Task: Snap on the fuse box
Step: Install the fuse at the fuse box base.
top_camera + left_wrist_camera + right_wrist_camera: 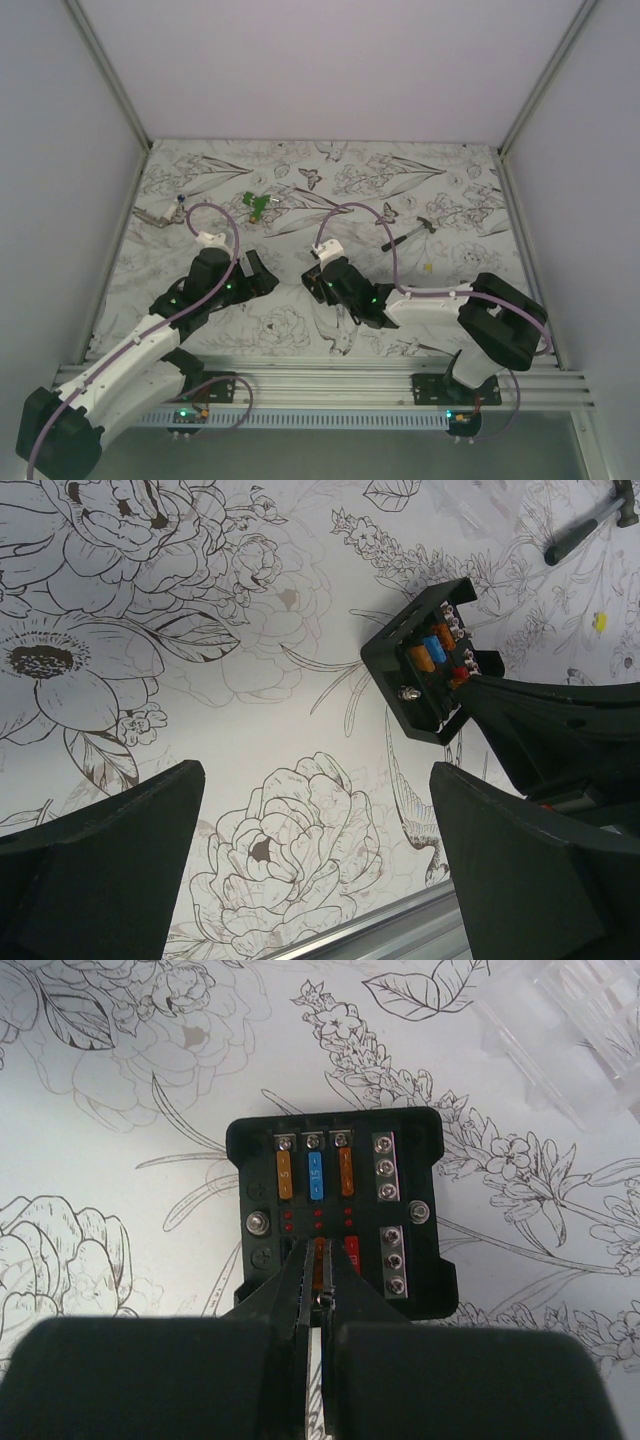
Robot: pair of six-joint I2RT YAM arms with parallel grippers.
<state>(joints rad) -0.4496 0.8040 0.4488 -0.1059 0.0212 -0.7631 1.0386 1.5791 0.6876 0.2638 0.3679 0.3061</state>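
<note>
The fuse box (340,1215) lies flat on the flowery tabletop (120,1160), near the middle and a little toward the front. Its top is open, so I can see the small fuses and screws inside.

The right pincer (319,1278) is right on top of it. Its two fingers are almost closed, with only a thin slit between them. The tips pinch an orange fuse (320,1258) in the near row of the box.

The left pincer (315,850) is wide open and holds nothing. It hangs above the bare tabletop close by, and the box is a bit away, out in front of it. A clear plastic cover (565,1030) lies past the box, not touching it.

I think the job right now is to push that orange fuse down into its slot until it clicks. To do it well, the right pincer should push straight down, not sideways, so the fuse legs do not bend. The box looks small and light, so I guess it could slide or tip. The left pincer could come over and hold one side of the box to keep it put. A slow, soft push is best. I cannot tell if the fuse is all the way in.
</note>
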